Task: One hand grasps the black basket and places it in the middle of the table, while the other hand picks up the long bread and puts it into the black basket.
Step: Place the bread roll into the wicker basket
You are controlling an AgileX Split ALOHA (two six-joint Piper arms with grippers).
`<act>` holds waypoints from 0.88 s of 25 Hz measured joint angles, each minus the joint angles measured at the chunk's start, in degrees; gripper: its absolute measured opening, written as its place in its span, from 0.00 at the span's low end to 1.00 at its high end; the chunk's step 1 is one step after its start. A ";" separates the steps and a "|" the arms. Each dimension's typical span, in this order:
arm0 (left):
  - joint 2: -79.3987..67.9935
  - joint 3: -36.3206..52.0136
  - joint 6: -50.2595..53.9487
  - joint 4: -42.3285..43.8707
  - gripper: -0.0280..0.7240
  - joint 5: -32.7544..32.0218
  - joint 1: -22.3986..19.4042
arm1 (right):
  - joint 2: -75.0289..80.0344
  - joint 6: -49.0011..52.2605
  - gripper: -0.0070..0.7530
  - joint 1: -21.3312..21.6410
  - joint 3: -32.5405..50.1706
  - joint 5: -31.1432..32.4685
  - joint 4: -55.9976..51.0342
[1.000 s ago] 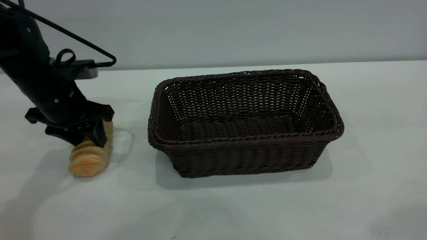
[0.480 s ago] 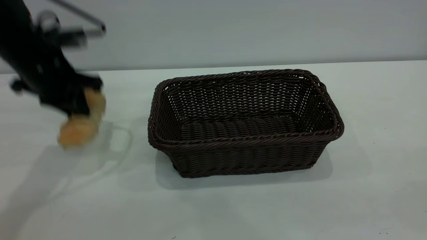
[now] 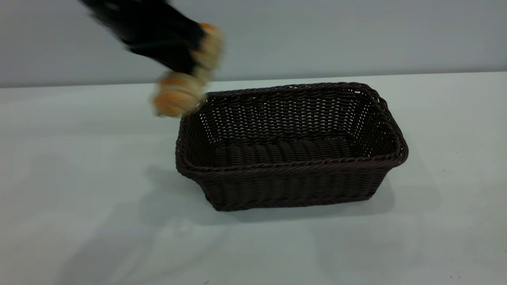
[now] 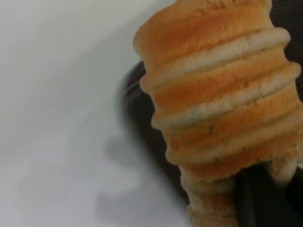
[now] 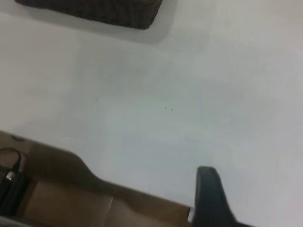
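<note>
Above the basket's near-left corner: left gripper (image 3: 189,59) carries the long bread (image 3: 178,95) in the air, clear of the table (image 3: 79,198).
Grip state: fingers clamped across the loaf's upper half; the lower half hangs free below them, tilted off vertical.
Bread position: beneath and slightly ahead of the gripper, over the rim of the black basket (image 3: 291,168) at its left end, not yet inside.
Bread close up: left wrist view shows the long bread (image 4: 222,109) filling the frame, golden crust with pale crosswise ridges, one dark finger (image 4: 260,198) pressed against its side.
Handling, judged: light, soft, springy. Ridges give the fingers some purchase, so slipping looks unlikely; crushing or denting is the likelier fault if squeezed hard. Crust could flake.
Where to hold, judged: across the short width, near the middle, fingers seated in a groove between ridges. The present hold sits toward one end, so the free end may swing when the arm stops.
Basket: stands mid-table, upright, hollow showing nothing inside. Woven wicker, stiff enough to keep shape, light; the braided rim is the obvious hold.
Release, judged: roomy basket, small loaf; a low drop should do no harm.
Right gripper (image 5: 210,198): away from the work, beyond the basket's (image 5: 94,12) far side, over the table edge; only one finger shows, but it is open.
</note>
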State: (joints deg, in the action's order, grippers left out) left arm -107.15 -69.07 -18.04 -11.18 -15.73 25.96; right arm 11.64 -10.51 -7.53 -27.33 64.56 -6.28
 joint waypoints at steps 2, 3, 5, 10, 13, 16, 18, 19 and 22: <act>-3.21 -1.14 -1.81 0.00 0.12 2.71 2.81 | -1.27 0.01 0.65 0.00 0.00 0.00 0.00; -5.24 -2.15 -2.33 0.00 0.12 3.74 3.87 | -1.94 0.01 0.65 0.00 0.00 0.00 0.00; -9.36 -4.63 -2.96 0.00 0.12 4.57 5.46 | -3.58 0.05 0.65 0.00 0.00 0.00 0.00; -16.78 -9.98 -3.42 0.00 0.14 4.33 8.11 | -6.12 0.05 0.65 0.00 0.10 0.18 0.06; -17.51 -10.26 -3.42 0.00 0.28 3.15 8.23 | -7.33 0.05 0.65 0.00 0.10 0.27 0.19; -16.53 -10.46 -3.42 0.06 0.55 1.68 8.13 | -8.44 0.05 0.65 0.00 0.10 0.31 0.19; -14.49 -10.46 -3.42 0.38 0.74 -1.10 8.13 | -8.89 0.05 0.65 0.00 0.12 0.37 0.23; -12.75 -10.46 -3.42 0.98 0.81 -3.05 8.13 | -9.11 0.05 0.65 0.00 0.17 0.37 0.30; -5.78 -10.46 -3.29 3.97 0.93 -10.31 8.13 | -10.17 0.05 0.65 -0.28 0.17 0.37 0.31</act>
State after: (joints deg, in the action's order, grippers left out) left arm -112.93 -79.53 -21.34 -7.21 -26.04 34.09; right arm 1.47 -10.47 -7.81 -27.16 64.94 -5.96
